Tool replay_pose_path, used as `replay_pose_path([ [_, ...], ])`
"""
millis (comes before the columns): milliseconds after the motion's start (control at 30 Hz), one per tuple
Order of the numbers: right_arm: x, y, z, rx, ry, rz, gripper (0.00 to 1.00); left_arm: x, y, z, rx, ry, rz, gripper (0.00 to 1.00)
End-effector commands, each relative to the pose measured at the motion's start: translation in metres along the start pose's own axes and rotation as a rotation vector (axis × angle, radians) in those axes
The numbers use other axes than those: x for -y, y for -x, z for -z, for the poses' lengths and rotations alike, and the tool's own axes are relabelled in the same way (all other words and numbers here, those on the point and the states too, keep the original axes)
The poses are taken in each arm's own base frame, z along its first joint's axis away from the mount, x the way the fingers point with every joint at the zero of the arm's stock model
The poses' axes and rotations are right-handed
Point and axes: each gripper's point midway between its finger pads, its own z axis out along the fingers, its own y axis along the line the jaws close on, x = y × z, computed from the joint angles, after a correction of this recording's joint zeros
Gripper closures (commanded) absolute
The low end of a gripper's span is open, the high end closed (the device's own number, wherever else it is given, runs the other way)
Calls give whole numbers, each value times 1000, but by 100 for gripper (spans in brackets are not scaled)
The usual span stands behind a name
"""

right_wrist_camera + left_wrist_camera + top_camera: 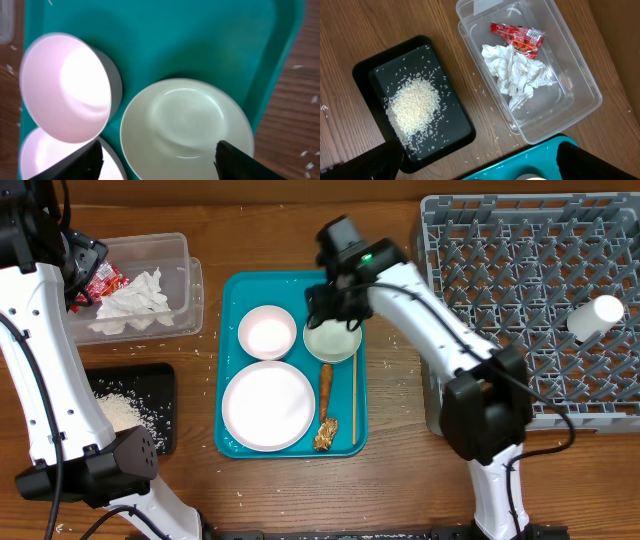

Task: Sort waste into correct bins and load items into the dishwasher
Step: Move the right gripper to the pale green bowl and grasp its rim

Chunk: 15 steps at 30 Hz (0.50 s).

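Observation:
My right gripper [160,164] hangs open just above the pale white bowl [186,125] on the teal tray [243,290], nothing between its fingers. A second bowl [267,332] and the large plate [268,406] lie beside it. A brown food scrap [325,435] lies to the right of the plate. The clear tub [580,85] holds the crumpled napkin [517,75] and the red wrapper [517,36]. Rice [414,106] is heaped in the black tray [452,127]. My left gripper [480,167] is open above the tub's near corner. A white cup [597,316] lies in the grey dish rack [500,260].
A thin wooden stick [353,395] lies along the teal tray's right side. Loose rice grains [496,141] dot the wooden table between the black tray, the tub and the teal tray. The rack fills the right end of the table.

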Motion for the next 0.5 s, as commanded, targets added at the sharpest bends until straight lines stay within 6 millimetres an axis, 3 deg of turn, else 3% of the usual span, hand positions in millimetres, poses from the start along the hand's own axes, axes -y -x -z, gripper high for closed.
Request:
replay_pose_path([
  [0,-15,-8,-10,-11,-38,25,31,0,-1,5,7,-7,9,0],
  [167,-29,-31,-26,-79,-50,81,33,0,-1,4,7,-7,9,0],
  [267,-30,-41,-30,-104,-59,90,41,0,-1,4,7,-8,9,0],
  [467,-21,-53,-45,-126,-97,106,43,0,-1,5,7,-7,9,0],
])
